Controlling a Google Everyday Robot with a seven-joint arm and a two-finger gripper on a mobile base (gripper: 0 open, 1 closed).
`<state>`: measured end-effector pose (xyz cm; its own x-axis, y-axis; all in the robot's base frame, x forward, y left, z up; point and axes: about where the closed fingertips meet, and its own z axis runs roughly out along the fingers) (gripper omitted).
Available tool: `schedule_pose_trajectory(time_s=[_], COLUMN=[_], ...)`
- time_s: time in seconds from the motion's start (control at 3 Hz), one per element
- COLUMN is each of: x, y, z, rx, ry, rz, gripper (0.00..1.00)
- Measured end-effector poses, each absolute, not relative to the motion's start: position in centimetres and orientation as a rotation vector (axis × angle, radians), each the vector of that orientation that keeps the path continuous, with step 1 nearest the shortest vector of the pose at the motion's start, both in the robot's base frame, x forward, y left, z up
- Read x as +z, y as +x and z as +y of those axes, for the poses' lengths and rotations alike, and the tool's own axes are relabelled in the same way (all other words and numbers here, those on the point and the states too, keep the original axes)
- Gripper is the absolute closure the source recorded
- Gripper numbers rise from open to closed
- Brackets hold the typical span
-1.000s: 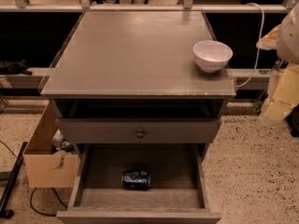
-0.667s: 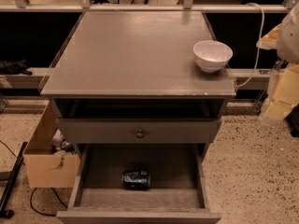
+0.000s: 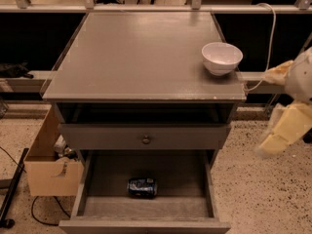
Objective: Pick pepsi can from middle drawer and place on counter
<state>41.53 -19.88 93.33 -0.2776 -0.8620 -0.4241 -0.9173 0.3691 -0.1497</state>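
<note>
The pepsi can (image 3: 142, 187), blue with white markings, lies on its side on the floor of the open middle drawer (image 3: 180, 177), near the middle and toward the front. The grey counter (image 3: 136, 57) is the cabinet's top. My gripper (image 3: 267, 147) is at the end of the pale arm at the right edge. It hangs in the air beside the cabinet, higher than the counter, well right of and above the can. It holds nothing that I can see.
A white bowl (image 3: 222, 57) stands at the counter's right front. A shut drawer front with a round knob (image 3: 145, 139) is above the open drawer. An open cardboard box (image 3: 48, 172) and a black cable (image 3: 12, 194) sit on the floor at left.
The arm at the right has moved down and a little left toward the cabinet. The can, drawer and bowl have not moved.
</note>
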Motion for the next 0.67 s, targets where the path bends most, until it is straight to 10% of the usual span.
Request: schedule_pose_trajectory(time_s=[0.67], x=[83.2], y=[40.6], z=[-14.2], rx=[0.483], ry=[-1.395], rz=[2.023], gripper=[0.0])
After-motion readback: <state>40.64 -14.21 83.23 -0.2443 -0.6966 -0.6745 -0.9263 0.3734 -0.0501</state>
